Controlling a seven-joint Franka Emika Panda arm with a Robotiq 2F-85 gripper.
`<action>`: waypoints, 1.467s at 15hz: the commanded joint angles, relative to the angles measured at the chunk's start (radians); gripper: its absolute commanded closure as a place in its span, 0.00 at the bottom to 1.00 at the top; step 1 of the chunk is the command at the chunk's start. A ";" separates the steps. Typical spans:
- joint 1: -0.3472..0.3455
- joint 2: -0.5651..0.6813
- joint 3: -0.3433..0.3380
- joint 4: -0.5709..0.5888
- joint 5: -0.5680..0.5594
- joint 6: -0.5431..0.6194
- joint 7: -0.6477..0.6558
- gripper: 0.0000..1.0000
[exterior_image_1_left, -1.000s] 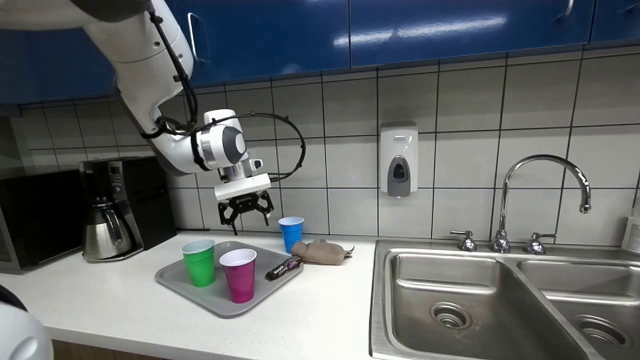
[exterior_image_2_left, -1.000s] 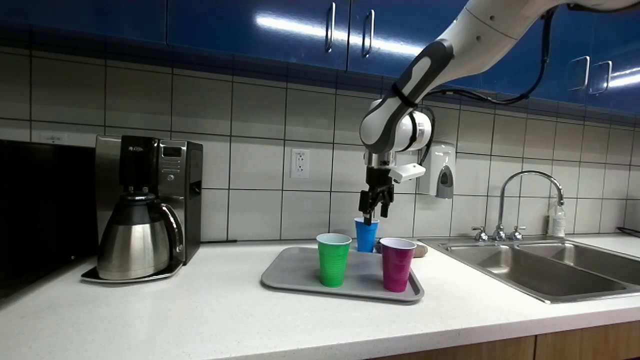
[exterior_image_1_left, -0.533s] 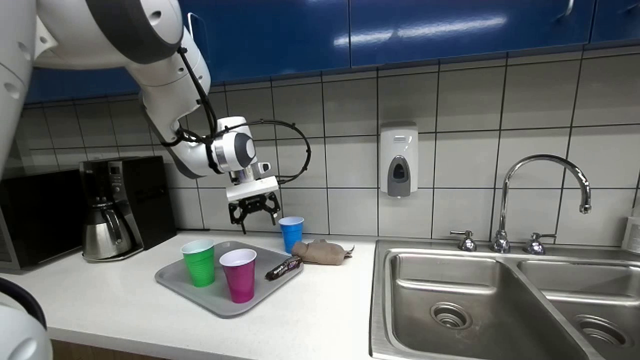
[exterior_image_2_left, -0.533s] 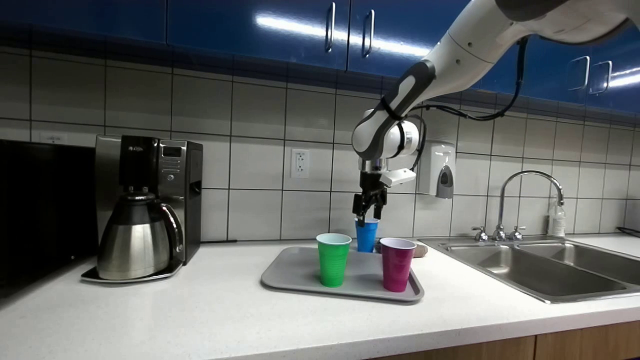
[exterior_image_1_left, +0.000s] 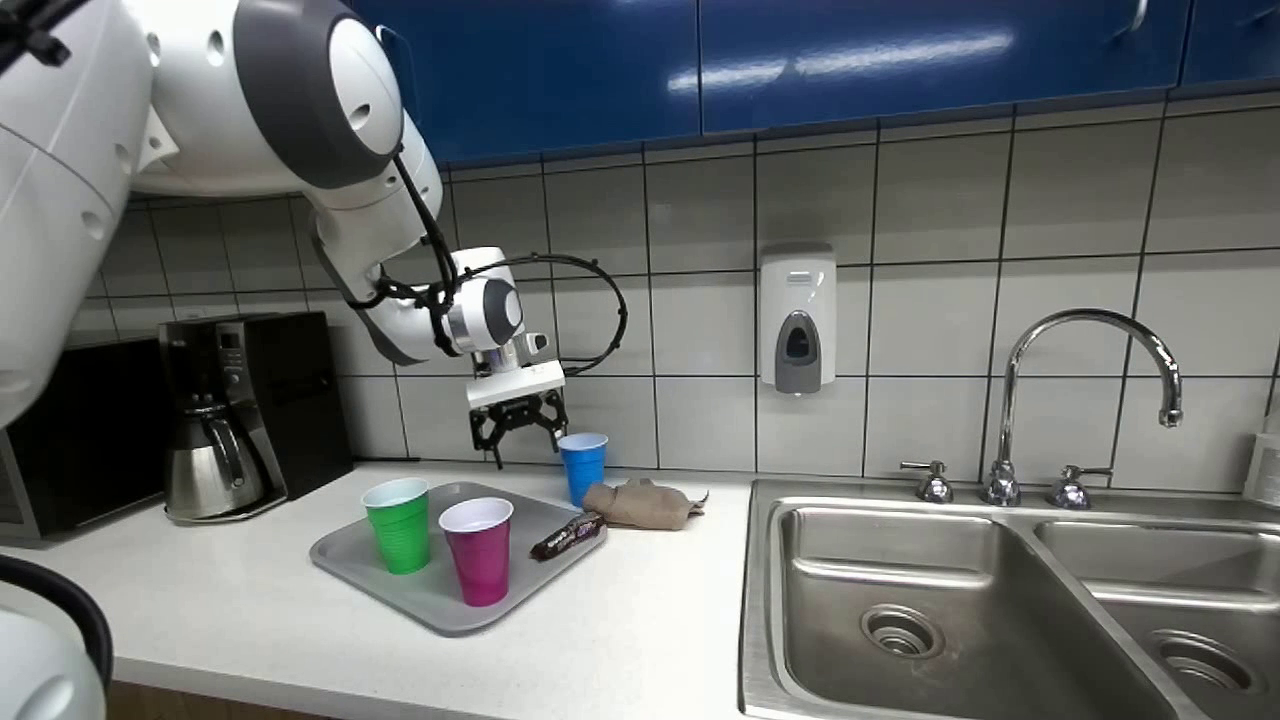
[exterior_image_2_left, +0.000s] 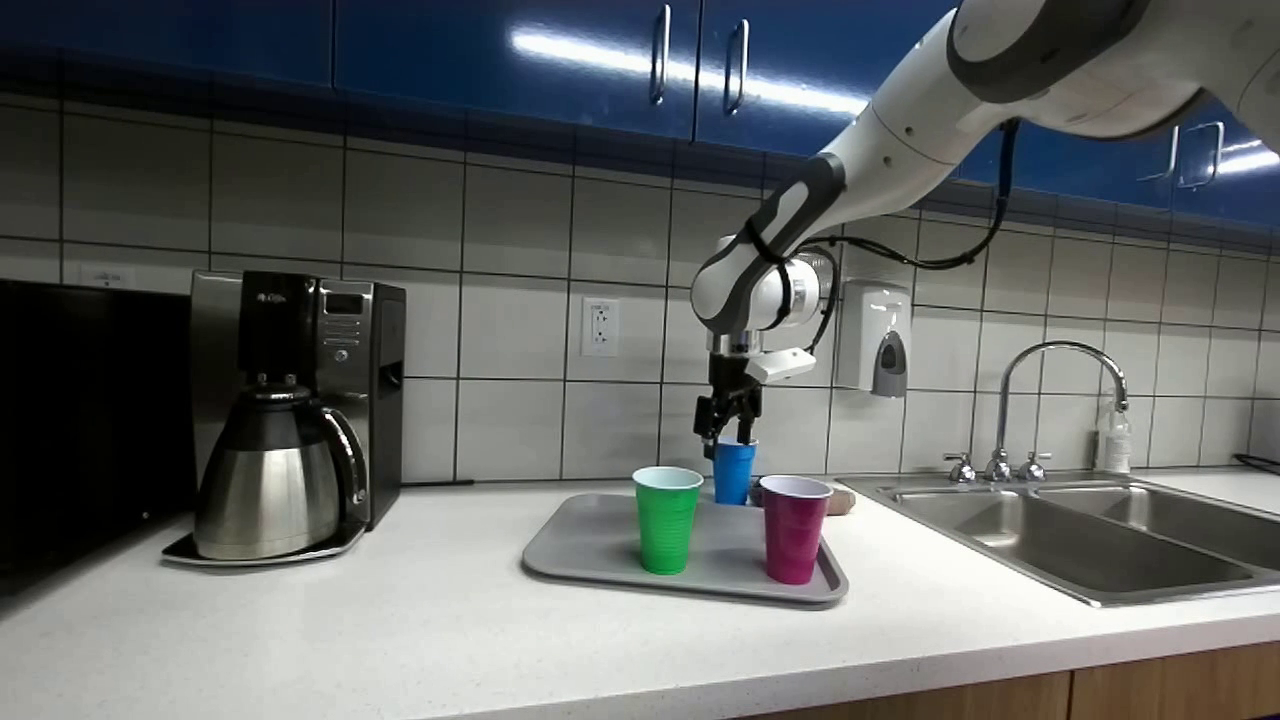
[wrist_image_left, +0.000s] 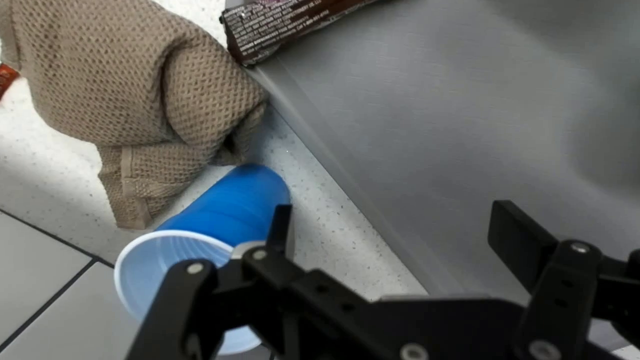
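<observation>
My gripper (exterior_image_1_left: 528, 452) is open and empty, pointing down above the back of the grey tray (exterior_image_1_left: 420, 595). It is nearest the blue cup (exterior_image_1_left: 583, 470), which stands upright on the counter behind the tray. In the wrist view the gripper (wrist_image_left: 392, 210) has one finger overlapping the blue cup (wrist_image_left: 235, 205) and the other over the tray (wrist_image_left: 450, 125); I cannot tell if it touches the cup. A brown cloth (wrist_image_left: 125, 90) lies beside the cup. A dark-wrapped bar (exterior_image_1_left: 568, 537) lies at the tray's edge. A green cup (exterior_image_2_left: 667, 525) and a magenta cup (exterior_image_2_left: 794, 535) stand on the tray.
A coffee maker (exterior_image_2_left: 290, 420) stands beside a black appliance (exterior_image_2_left: 90, 420). A steel sink (exterior_image_1_left: 890, 570) with a faucet (exterior_image_1_left: 1090, 320) is at the other end. A soap dispenser (exterior_image_1_left: 797, 320) hangs on the tiled wall, under blue cabinets (exterior_image_1_left: 540, 80). A red-wrapped item (wrist_image_left: 7, 79) shows beside the cloth.
My open gripper has moved steadily closer to the blue cup in both exterior views, with the arm extending over the counter. The cups, tray, bar and cloth have not moved.
</observation>
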 joint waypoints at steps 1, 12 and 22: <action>-0.017 0.058 0.013 0.096 0.006 -0.030 -0.005 0.00; -0.022 0.141 0.013 0.228 0.007 -0.024 -0.008 0.00; -0.024 0.216 0.009 0.312 0.003 -0.019 -0.011 0.00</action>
